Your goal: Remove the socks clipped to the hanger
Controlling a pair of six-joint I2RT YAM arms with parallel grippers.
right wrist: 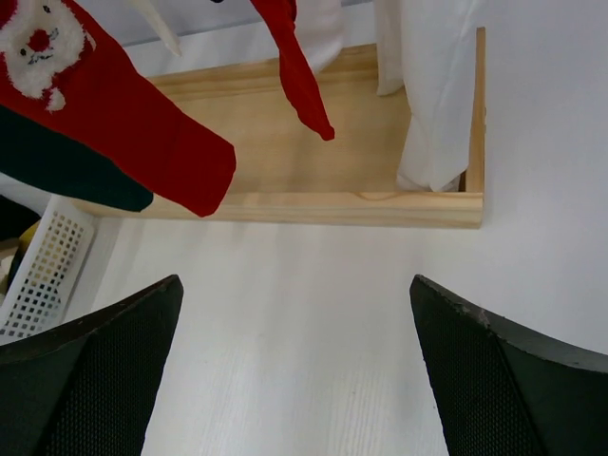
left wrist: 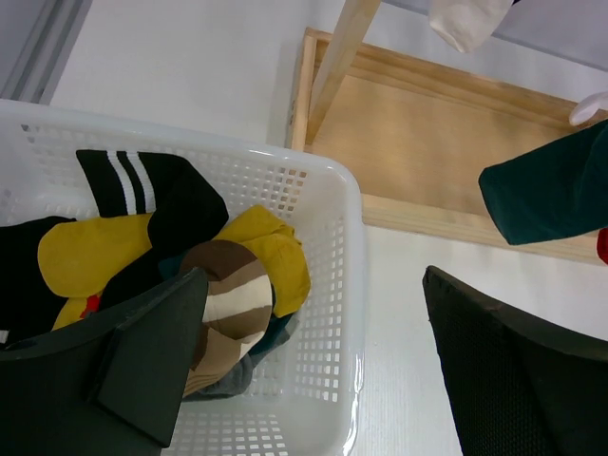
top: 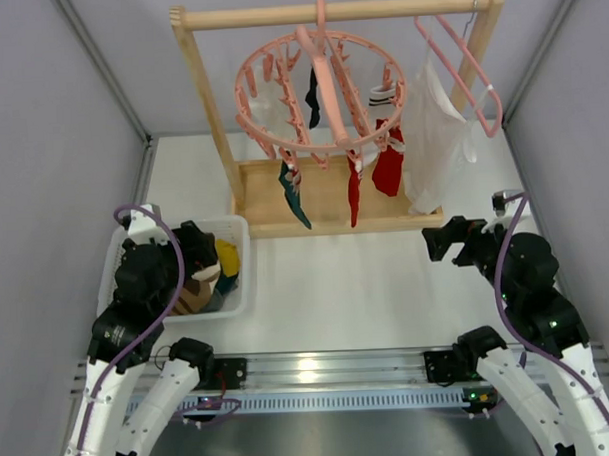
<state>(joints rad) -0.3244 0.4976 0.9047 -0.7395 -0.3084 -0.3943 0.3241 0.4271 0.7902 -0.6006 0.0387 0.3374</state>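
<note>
The round salmon-pink hanger point(top: 242, 100) hangs by its hook from the wooden rack's top bar. Several socks dangle from its clips: a dark teal one point(top: 295, 200), a wide red one point(top: 388, 167), a thin red one point(top: 355, 198), a black one point(top: 313, 98) and a striped white one point(top: 382, 95). My left gripper point(top: 199, 244) hovers open over the basket's right wall, empty point(left wrist: 313, 285); the teal sock point(left wrist: 551, 195) hangs ahead to its right. My right gripper point(top: 443, 241) stands open and empty above the table point(right wrist: 294, 285), short of the red sock point(right wrist: 123, 123) and the thin red one point(right wrist: 299, 76).
A white mesh basket point(top: 242, 280) at the near left holds several yellow, black and brown socks. The wooden rack point(top: 205, 86) stands on a tray base point(top: 324, 225). A plain pink coat hanger point(top: 474, 72) carries a white cloth point(top: 437, 143) at the rack's right end.
</note>
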